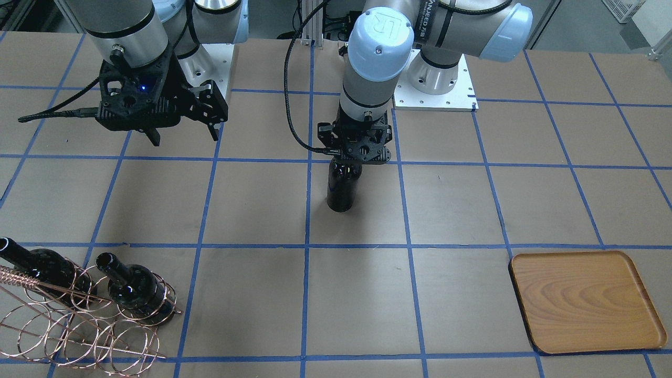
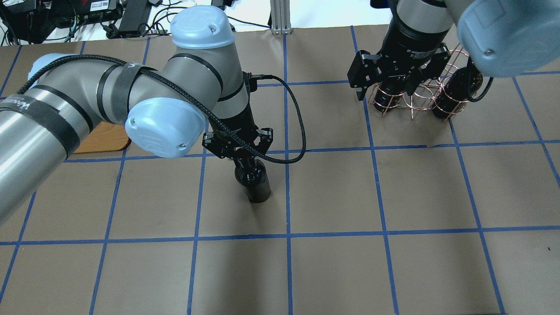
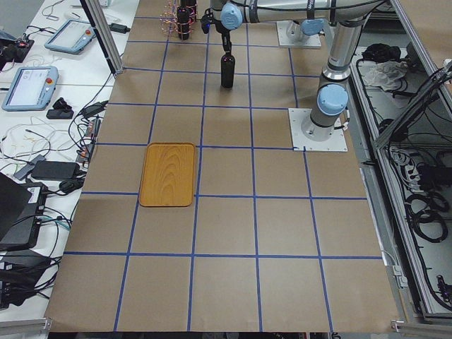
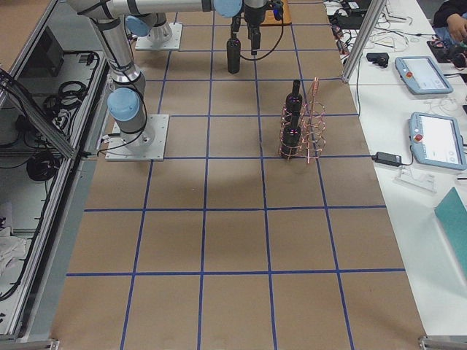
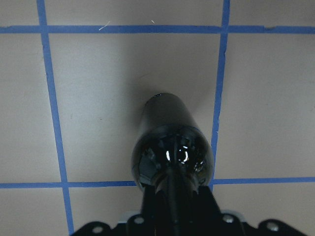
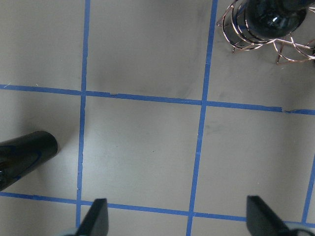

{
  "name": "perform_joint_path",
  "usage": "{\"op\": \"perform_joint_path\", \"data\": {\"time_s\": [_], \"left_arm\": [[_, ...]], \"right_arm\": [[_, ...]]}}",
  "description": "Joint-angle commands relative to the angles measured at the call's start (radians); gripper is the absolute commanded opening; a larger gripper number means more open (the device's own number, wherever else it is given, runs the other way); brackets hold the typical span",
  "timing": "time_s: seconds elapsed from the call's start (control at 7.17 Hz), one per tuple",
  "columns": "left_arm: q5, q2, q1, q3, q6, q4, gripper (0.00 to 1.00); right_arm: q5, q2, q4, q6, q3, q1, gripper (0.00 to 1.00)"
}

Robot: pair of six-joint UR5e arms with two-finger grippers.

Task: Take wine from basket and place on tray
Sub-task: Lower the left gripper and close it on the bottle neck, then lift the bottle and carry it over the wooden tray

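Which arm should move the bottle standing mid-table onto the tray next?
Left. The left end effector grips the wine bottle by its neck, and the tray lies on that side. The right end effector hangs open and empty by the basket.

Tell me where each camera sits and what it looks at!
Front-facing: across the table, facing the robot; left gripper shut on the wine, right gripper open.
Overhead: behind the robot, looking down; left arm and right arm.
Exterior left: table's end nearer the tray; both arms.
Exterior right: opposite end, nearer the basket; both arms.
Left wrist: down along the wine; gripper base.
Right wrist: down at the table; its fingertips.
Shared: both wrist views show the wine.
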Motion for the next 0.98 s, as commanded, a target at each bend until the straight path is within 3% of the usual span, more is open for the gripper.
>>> {"op": "perform_joint_path", "data": {"time_s": [0.0, 0.28, 0.42, 0.7, 0.84], "left_arm": [[0.011, 0.026, 0.005, 0.012, 0.024, -0.004, 0.00], [0.061, 0.057, 0.027, 0.078, 0.126, -0.065, 0.00], [0.115, 0.056, 0.091, 0.118, 0.215, -0.115, 0.00], [0.118, 0.068, 0.215, 0.190, 0.303, -0.159, 0.00], [0.105, 0.063, 0.331, 0.237, 0.424, -0.191, 0.00]], "right_arm": [[-0.002, 0.001, 0.007, 0.001, 0.000, 0.000, 1.00], [0.000, 0.001, 0.000, 0.001, 0.000, 0.000, 1.00], [0.000, 0.001, 0.000, 0.001, 0.000, 0.000, 1.00], [0.000, 0.001, 0.002, 0.001, 0.000, 0.000, 1.00], [0.000, 0.001, 0.002, 0.001, 0.000, 0.000, 1.00]]}}
